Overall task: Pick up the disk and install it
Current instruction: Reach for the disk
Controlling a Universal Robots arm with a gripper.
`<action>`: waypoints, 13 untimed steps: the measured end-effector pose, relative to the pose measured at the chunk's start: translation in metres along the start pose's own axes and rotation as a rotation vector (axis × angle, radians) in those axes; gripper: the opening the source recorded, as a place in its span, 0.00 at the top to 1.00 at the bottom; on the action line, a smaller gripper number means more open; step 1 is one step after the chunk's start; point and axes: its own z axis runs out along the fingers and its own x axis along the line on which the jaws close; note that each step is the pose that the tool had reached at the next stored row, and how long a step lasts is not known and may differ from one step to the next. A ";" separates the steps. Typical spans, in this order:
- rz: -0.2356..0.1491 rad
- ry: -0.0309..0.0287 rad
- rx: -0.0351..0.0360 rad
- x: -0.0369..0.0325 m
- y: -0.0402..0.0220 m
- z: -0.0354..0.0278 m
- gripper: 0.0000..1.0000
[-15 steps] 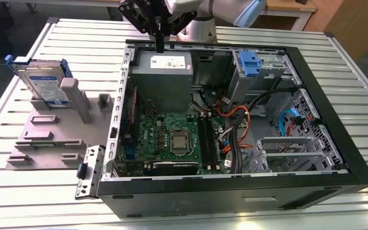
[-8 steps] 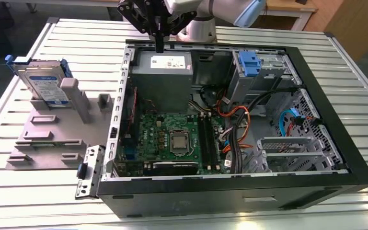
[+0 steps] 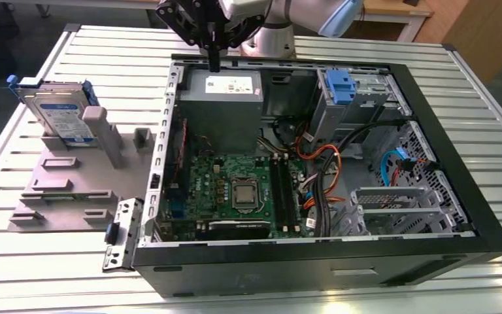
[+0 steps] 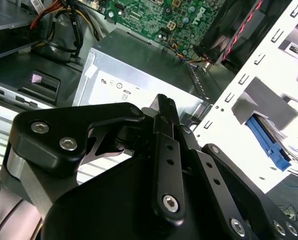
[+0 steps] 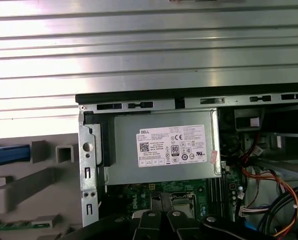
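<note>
the disk [image 3: 61, 116] is a flat silver drive with a white-and-blue label and a blue bracket along its upper edge. it stands on edge in the grey stand [image 3: 68, 180] at the exterior view's left, beside the open computer case [image 3: 321, 268]. the end effector [image 3: 214, 64] hangs over the case's far edge, above the power supply [image 3: 220, 104]. its fingers are together and empty, well apart from the disk. all rests on the slatted counter [image 3: 112, 52].

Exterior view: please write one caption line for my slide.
Arm above the open computer case; the disk sits in the grey stand beside it.
</note>
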 end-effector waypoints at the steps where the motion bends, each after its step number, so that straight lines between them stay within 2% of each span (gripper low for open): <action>1: 0.000 0.0000 -0.0001 0.0012 -0.0001 0.0000 0.89; 5: 0.000 0.0000 -0.0001 0.0069 -0.0006 0.0001 0.89; 13: 0.000 -0.0002 -0.0019 0.0233 -0.0023 0.0000 0.89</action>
